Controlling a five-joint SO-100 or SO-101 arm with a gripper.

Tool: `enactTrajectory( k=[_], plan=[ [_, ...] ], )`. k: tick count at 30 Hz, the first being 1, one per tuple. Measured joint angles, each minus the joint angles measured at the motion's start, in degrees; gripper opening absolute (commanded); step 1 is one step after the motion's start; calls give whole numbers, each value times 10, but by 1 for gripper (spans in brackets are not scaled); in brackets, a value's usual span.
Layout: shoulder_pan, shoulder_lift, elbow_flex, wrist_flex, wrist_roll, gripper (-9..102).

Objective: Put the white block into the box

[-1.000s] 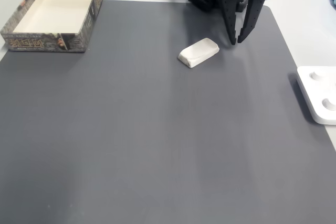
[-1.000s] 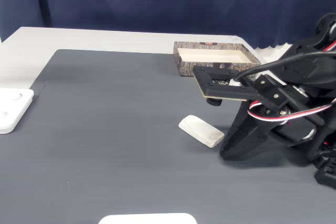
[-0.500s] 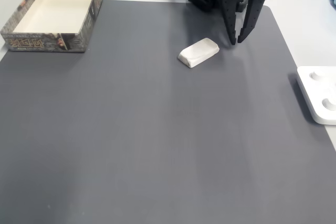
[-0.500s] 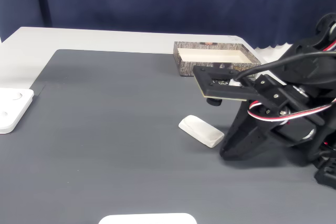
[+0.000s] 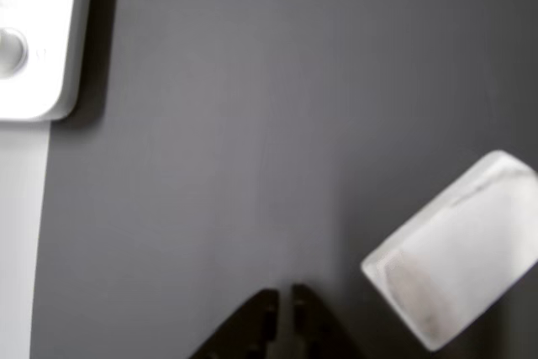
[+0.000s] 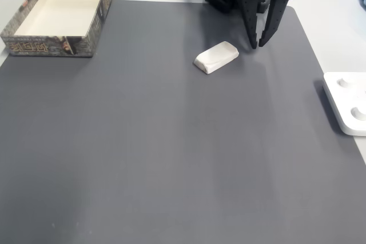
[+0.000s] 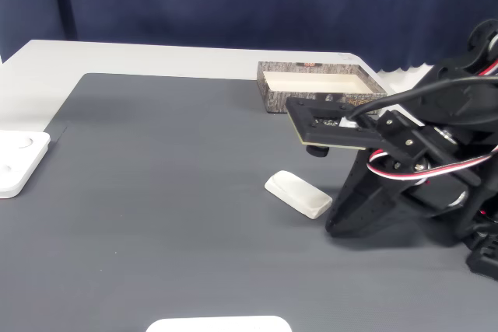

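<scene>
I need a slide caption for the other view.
Small white oblong block lies on grey mat beside black gripper.

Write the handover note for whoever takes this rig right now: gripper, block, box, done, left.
Gripper: nearly shut, holding nothing, tips down beside the white block, not touching it.
White block: flat on the grey mat, to the gripper's left in a fixed view.
Box: at the mat's far-left corner in that view, nothing inside.
Done: nothing yet.
Left: open the fingers, grasp the block, carry it to the box, release.
</scene>
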Motion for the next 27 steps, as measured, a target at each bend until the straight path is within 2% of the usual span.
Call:
enactTrajectory(
  k=[7,14,27],
  plan=[
    [0,-7,-2,0,-2,-2],
    [11,-126,-80,18,-6,-2],
    [99,-492,-352,18,114,-2]
  ],
)
